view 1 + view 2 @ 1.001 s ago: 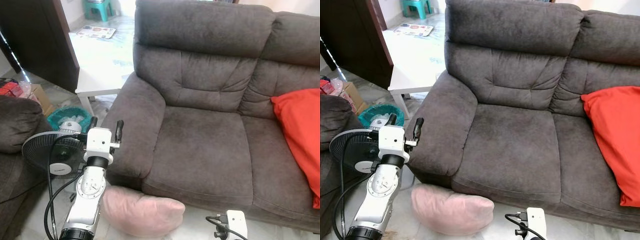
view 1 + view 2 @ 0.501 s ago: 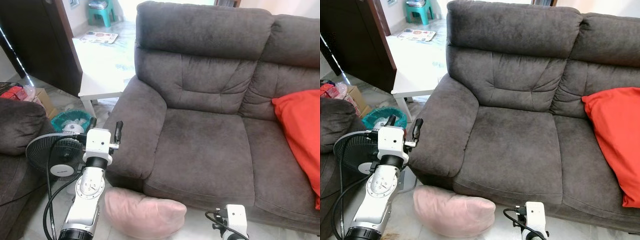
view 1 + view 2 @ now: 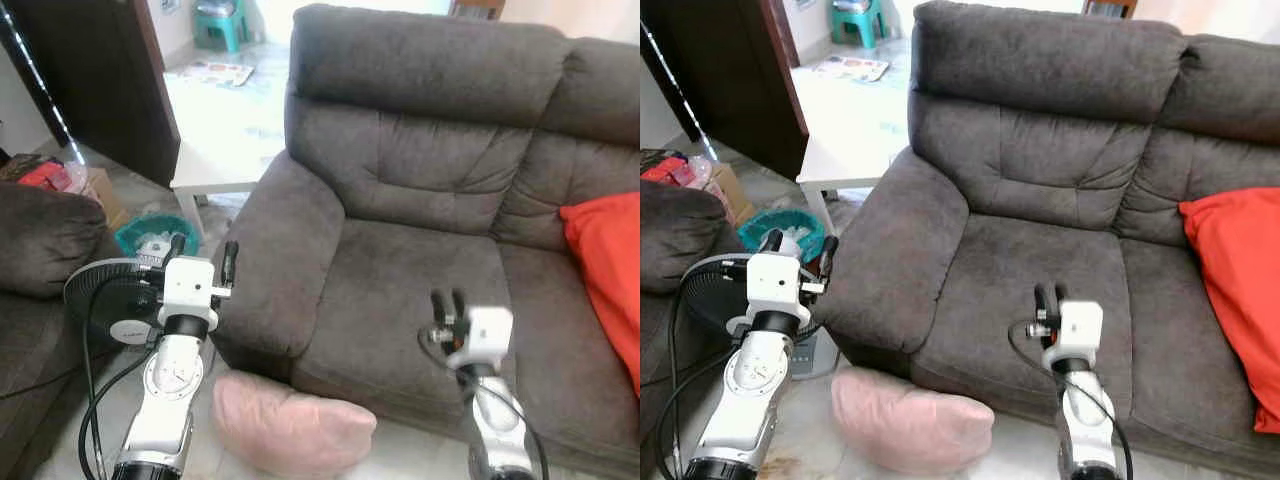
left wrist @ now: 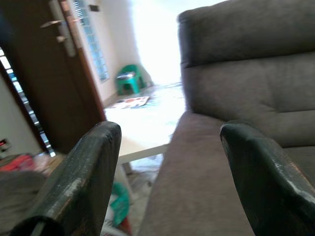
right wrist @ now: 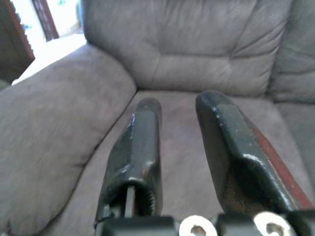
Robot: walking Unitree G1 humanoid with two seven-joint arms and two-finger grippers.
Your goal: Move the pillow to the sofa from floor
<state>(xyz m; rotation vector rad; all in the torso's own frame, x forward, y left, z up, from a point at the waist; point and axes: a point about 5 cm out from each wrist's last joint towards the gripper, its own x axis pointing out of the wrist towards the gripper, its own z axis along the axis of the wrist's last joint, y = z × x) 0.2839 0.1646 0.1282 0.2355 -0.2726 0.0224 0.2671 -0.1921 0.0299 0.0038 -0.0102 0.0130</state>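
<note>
The pale pink pillow (image 3: 293, 432) lies on the tiled floor (image 3: 75, 445) at the lower centre-left of the head views, touching the front base of the dark grey sofa (image 3: 420, 240) below its left armrest; neither gripper touches it. The left gripper (image 3: 201, 263) is raised at the lower left of the frame, beside the armrest and above the pillow's left end; its two black fingers (image 4: 83, 182) are spread wide and hold nothing. The right gripper (image 3: 1046, 296) stands at the lower centre-right, up over the front of the sofa's left seat cushion; its fingers (image 5: 140, 147) are parted by a narrow gap, empty, pointing toward the backrest. An orange-red cushion (image 3: 1235, 290) leans on the sofa at the right edge; a black floor fan (image 3: 110, 305) sits at the left behind the left arm, with a teal basket (image 3: 150, 232) and a white low table (image 3: 225, 140) above it; a dark door (image 3: 95, 75) fills the upper left.
</note>
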